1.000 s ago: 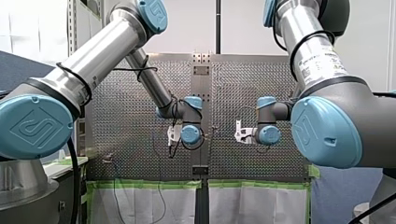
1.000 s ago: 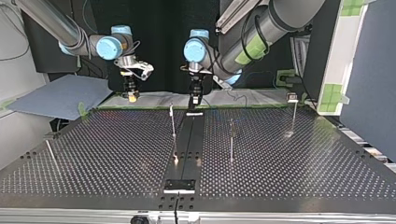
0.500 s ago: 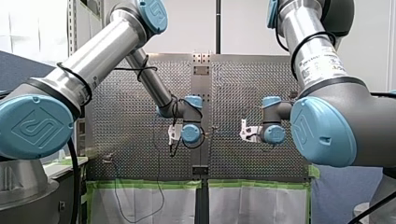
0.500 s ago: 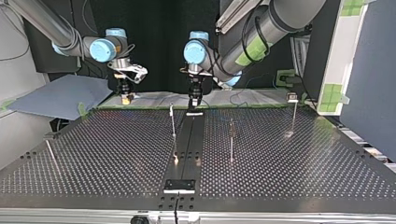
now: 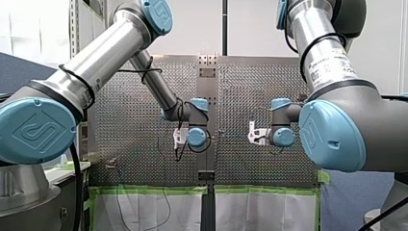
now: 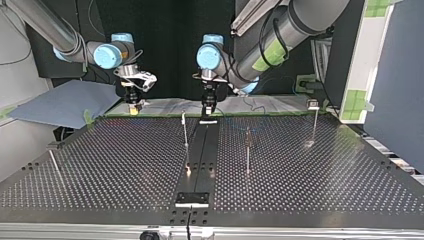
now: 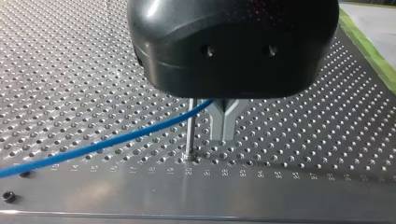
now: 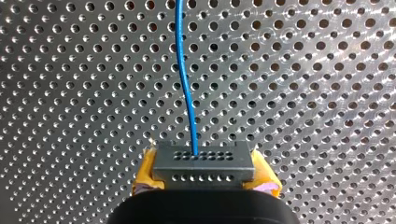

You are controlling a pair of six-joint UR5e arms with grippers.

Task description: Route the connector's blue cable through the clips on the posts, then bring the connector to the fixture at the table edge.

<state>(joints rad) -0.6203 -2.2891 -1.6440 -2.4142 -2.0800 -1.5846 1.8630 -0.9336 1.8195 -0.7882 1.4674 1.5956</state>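
Perforated table (image 6: 125,165); blue-grey sheet (image 6: 65,102) beside it; green tape (image 5: 144,189) edging.

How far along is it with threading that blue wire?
Early on. Done: my right gripper has the connector clamped between its yellow pads, blue cable trailing out. In hand: my left gripper, fingers shut, sits beside a post where the cable crosses. Left: the cable looks threaded through nothing yet, so routing and carrying the connector to the table edge remain.
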